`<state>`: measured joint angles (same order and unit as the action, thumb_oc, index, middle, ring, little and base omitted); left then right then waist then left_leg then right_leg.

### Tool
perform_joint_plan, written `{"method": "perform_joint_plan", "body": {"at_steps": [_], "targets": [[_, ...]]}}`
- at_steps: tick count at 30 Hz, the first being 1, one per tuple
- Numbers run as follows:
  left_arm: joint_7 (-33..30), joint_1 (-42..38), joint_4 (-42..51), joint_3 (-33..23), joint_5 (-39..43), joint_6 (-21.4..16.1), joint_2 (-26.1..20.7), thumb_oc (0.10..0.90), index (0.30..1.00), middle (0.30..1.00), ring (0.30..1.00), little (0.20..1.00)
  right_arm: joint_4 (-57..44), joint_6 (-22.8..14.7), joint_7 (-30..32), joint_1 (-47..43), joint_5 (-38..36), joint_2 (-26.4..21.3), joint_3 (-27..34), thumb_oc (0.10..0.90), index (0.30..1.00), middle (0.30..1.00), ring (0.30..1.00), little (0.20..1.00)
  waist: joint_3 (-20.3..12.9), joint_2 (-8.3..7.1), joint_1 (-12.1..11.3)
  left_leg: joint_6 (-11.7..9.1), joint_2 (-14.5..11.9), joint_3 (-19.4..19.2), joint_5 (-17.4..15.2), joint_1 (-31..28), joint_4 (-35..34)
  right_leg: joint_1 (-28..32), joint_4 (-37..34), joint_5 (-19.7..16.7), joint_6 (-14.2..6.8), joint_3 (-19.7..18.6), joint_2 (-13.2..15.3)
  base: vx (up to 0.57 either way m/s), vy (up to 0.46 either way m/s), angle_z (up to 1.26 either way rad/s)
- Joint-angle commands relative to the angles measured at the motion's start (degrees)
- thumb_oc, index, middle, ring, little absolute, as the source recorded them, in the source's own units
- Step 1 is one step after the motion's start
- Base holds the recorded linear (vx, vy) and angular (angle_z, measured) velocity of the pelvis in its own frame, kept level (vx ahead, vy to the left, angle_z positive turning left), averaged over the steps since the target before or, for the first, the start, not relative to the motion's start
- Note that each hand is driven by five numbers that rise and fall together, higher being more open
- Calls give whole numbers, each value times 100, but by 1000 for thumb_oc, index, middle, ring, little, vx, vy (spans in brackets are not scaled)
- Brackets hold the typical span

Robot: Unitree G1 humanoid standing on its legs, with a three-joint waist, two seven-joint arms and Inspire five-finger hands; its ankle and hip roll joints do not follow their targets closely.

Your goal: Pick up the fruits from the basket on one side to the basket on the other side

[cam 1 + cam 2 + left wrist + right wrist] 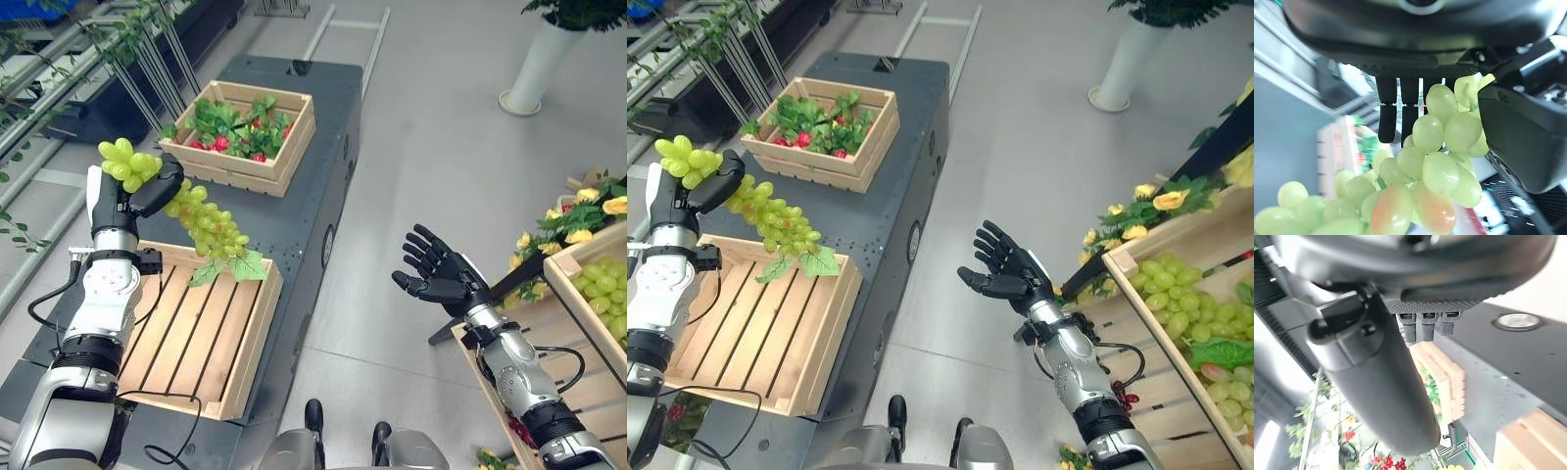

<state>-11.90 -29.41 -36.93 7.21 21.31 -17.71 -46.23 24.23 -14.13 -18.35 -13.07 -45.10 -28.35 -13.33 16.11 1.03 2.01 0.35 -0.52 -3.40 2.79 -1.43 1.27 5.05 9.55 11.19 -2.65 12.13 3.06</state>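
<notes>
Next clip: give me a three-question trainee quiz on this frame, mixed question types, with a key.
1. True or false: the left hand is closed on the bunch of green grapes.
2. Multiple choice: the right hand is
A. gripping a grape bunch
B. open and empty above the floor
C. resting in the right-side crate
3. Fill in: the grapes hang above the near ____ crate on the dark table.

Key
1. True: fingers and thumb curl round the bunch's upper part.
2. B: its fingers are spread with nothing in them, between the table and the crate of grapes on the right.
3. Empty: only bare wooden slats show inside; the far crate holds leaves and red fruit.
</notes>
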Motion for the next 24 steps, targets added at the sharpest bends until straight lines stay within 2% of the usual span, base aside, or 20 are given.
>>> {"method": "perform_joint_plan", "body": {"at_steps": [1,7,10,15,19,24], "targets": [[-151,-728,383,9,271,-854,-147,400,300,300,300,300,-534,-545,238,-705,47,-188,-81,800,900,900,900,900,-889,129,-24,-24,416,124,-770,-303,-31,35,-979,-730,47,-338,-110,15,-65,2],[-96,-1356,563,376,184,-806,-182,400,300,300,300,300,-892,-326,482,-1419,314,-309,-224,800,900,900,900,900,-1038,143,-39,-70,419,282,-519,-426,-570,140,-1402,-952,-3,-397,-209,4,-62,1],[-21,-1614,593,571,177,-777,-131,400,300,300,300,300,-958,-269,590,-1777,276,-356,-242,800,900,900,900,900,-1074,125,-28,-67,413,274,-522,-417,-594,118,-1455,-981,-14,-438,-222,-32,-34,-1],[212,-1940,725,895,76,-600,-48,400,300,300,300,300,-924,156,663,-2224,212,-355,-309,800,900,900,900,900,-1159,90,-8,-46,389,198,-568,-459,-574,142,-1455,-971,-8,-496,-237,-2,-5,-1],[427,-2313,809,1234,327,-406,11,400,300,300,300,300,-727,449,731,-2569,-163,-289,-491,800,900,900,900,900,-1236,64,-22,-34,379,160,-591,-506,-571,171,-1455,-963,5,-532,-261,0,0,0],[622,-2750,679,1582,576,-343,206,400,300,300,300,300,-557,781,678,-2879,-533,-99,-653,800,900,900,900,900,-1278,47,-8,-23,376,124,-612,-552,-572,207,-1455,-954,12,-566,-283,0,0,0]]}}
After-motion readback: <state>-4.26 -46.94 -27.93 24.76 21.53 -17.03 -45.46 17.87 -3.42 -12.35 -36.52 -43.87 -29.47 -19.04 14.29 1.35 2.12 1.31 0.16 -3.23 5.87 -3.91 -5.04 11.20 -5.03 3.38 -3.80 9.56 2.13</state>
